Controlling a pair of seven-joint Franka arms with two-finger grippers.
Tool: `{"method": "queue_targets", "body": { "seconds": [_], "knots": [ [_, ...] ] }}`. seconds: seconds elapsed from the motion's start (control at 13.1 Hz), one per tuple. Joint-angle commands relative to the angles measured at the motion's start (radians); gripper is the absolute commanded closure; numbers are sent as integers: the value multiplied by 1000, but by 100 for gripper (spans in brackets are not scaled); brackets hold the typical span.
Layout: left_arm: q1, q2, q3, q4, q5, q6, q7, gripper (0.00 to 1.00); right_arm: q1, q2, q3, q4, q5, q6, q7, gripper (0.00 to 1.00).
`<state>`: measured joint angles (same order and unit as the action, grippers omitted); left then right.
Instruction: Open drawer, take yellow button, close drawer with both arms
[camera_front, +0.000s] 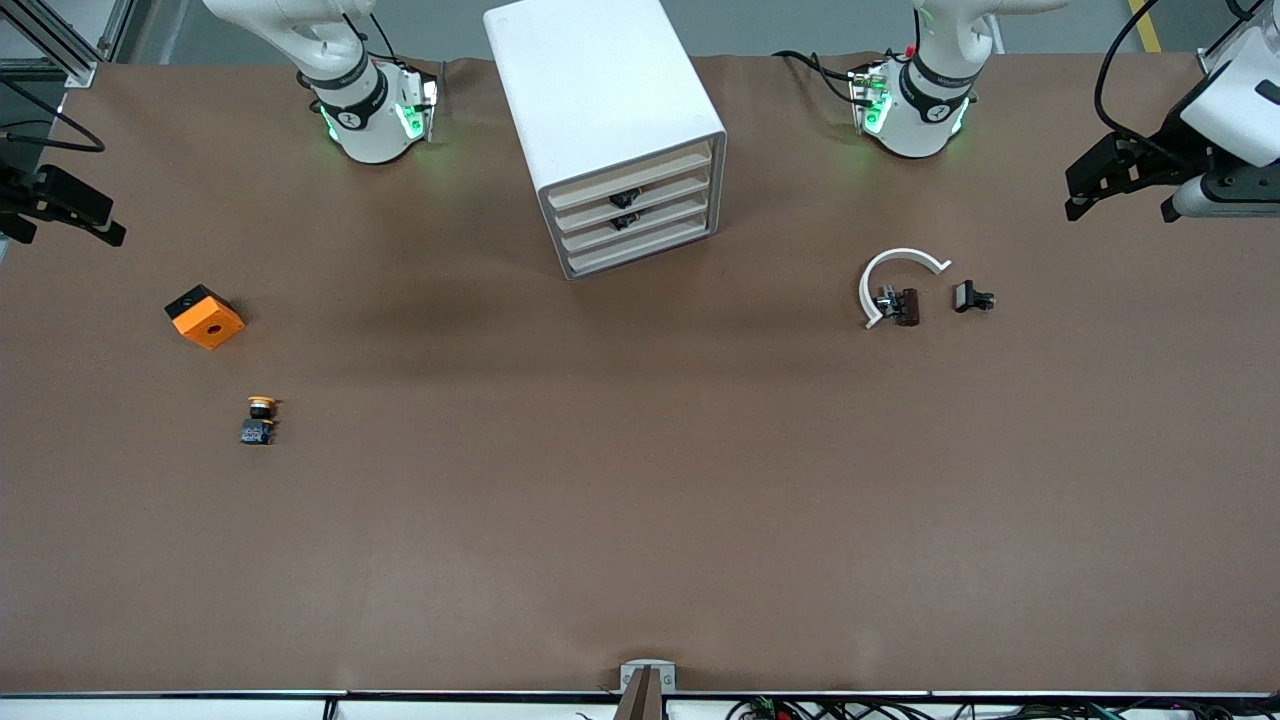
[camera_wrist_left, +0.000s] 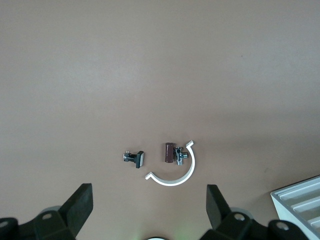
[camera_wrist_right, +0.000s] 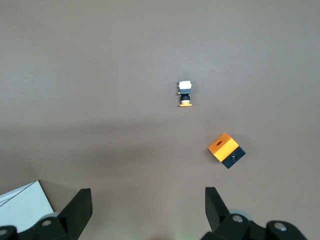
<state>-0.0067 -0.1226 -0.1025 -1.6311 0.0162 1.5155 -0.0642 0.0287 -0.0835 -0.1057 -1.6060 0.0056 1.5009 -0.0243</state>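
In the front view the button (camera_front: 260, 420) lies on its side on the bare bench (camera_front: 640, 500), toward the right arm's end, nearer the camera than the orange block (camera_front: 205, 317) and well apart from the white drawer cabinet (camera_front: 615, 130), whose four drawers all look shut. The left gripper (camera_front: 1110, 190) hangs over the left arm's end of the bench and the right gripper (camera_front: 60, 205) over the opposite edge; the left arm is nearly still and the right arm moves slowly. A white curved piece (camera_front: 893, 280) with small dark clips beside it lies toward the left arm's end. In the left wrist view the left gripper (camera_wrist_left: 150, 210) stands wide open and empty above that curved piece (camera_wrist_left: 175, 172). In the right wrist view the right gripper (camera_wrist_right: 148, 210) is likewise spread and empty, with the button (camera_wrist_right: 185, 93) and the block (camera_wrist_right: 226, 150) on the bench ahead. The button shows a round orange-yellow cap on a short black body with a pale end. It is probably light, rigid and apt to roll or skid, so pinching across the squarer black body seems safer than the smooth cap.
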Motion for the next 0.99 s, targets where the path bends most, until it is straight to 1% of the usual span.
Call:
{"method": "queue_targets", "body": {
  "seconds": [0.0,0.15,0.31,0.76,0.92],
  "knots": [
    [-9,9,1,23,33,-9,0,0,-10,-70,12,-89,13,39,0,0],
    [-9,11,1,27,33,-9,0,0,-24,-88,20,-117,13,58,0,0],
    [-9,11,0,28,33,-9,-2,0,-67,-93,75,-123,13,59,0,0],
    [-7,11,-3,28,30,-9,-11,0,-49,-96,73,-123,13,58,0,0],
    [-7,9,-5,28,31,-11,-48,0,-50,-99,70,-123,13,61,0,0]
  ]
}}
